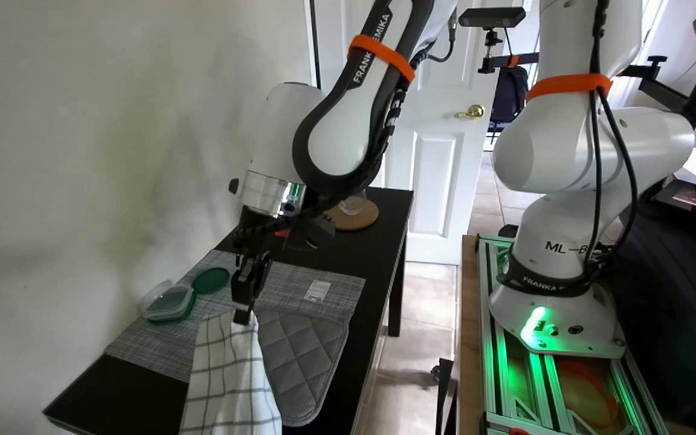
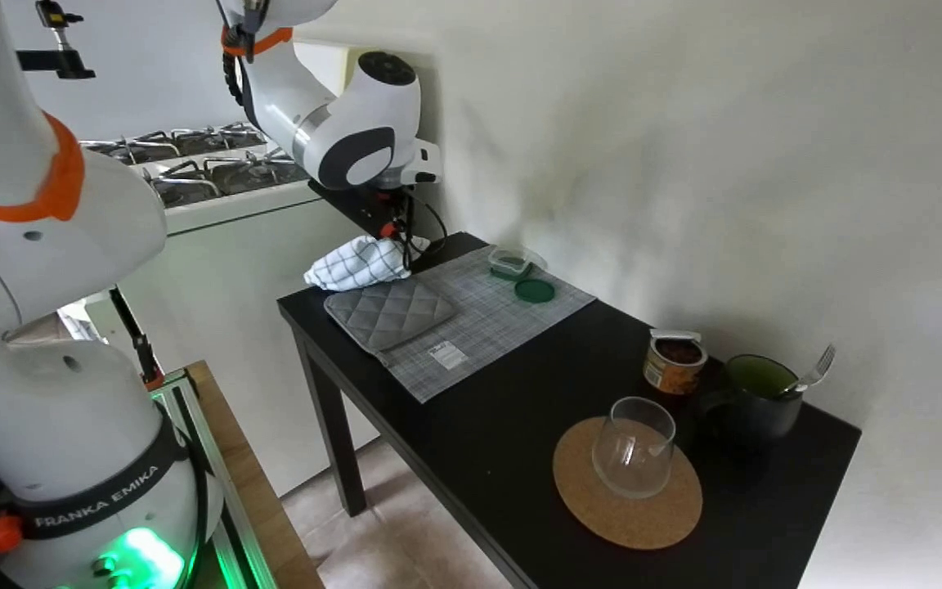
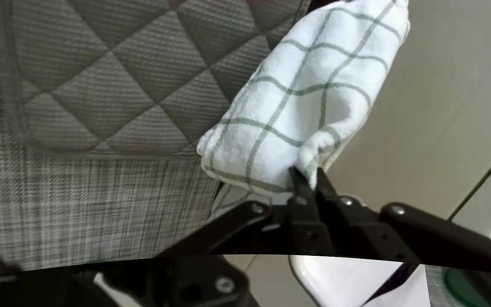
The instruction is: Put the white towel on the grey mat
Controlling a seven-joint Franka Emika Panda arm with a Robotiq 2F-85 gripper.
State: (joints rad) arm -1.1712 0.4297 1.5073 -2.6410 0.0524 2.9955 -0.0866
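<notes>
The white towel with dark grid lines point(image 1: 227, 380) hangs from my gripper point(image 1: 244, 317). It bunches at the table's end, beside the quilted pad, in an exterior view point(image 2: 361, 263). In the wrist view my gripper point(image 3: 307, 172) is shut on a pinched fold of the towel point(image 3: 305, 85). The grey mat point(image 2: 479, 298) is woven, lies flat and bears a white label point(image 2: 447, 354). A grey diamond-quilted pad point(image 2: 389, 315) lies partly on it; the pad point(image 3: 113, 85) also shows in the wrist view. The towel hides part of the mat and pad in an exterior view.
A clear and green container point(image 1: 169, 302) and a green lid point(image 1: 211, 280) sit on the mat by the wall. A glass point(image 2: 634, 450) on a cork trivet point(image 2: 577, 507), an open can point(image 2: 674, 364) and a mug point(image 2: 753, 405) with a fork stand farther along. A stove point(image 2: 217, 184) adjoins.
</notes>
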